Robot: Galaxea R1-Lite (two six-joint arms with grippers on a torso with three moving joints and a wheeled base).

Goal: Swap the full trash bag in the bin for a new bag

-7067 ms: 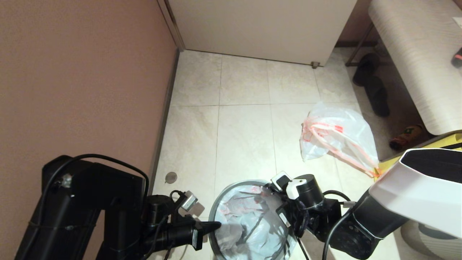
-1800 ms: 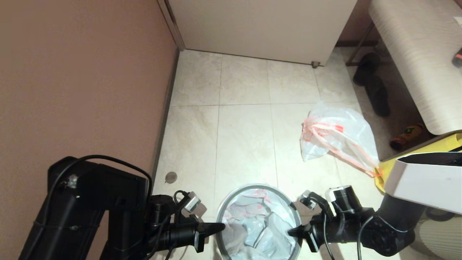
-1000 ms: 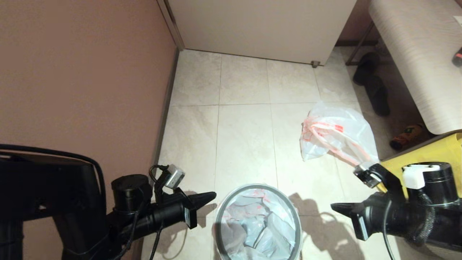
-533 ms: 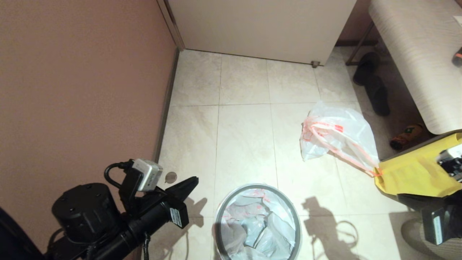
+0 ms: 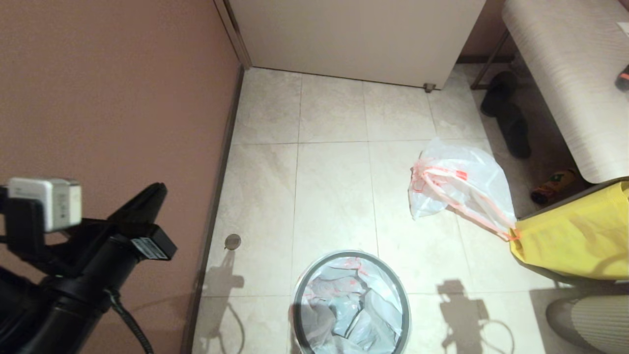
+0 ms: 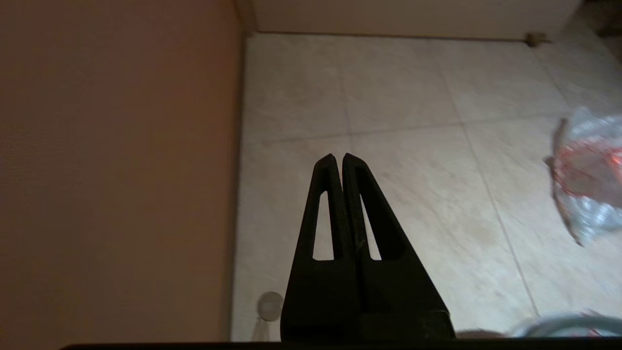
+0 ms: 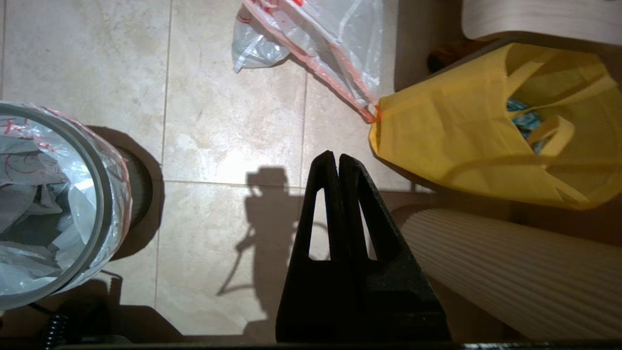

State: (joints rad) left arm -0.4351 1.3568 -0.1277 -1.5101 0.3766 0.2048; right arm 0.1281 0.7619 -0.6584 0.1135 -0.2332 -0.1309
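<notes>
Head view: I see the small round grey-rimmed bin (image 5: 351, 305) on the tiled floor (image 5: 334, 187), lined with the limp translucent white new bag (image 5: 344, 314). The bulky translucent full trash bag (image 5: 457, 182) lies well apart, touching a yellow fabric bag (image 5: 575, 236). My left pincer (image 6: 337, 158) and right pincer (image 7: 333, 155) hang pressed together, holding nothing.
</notes>
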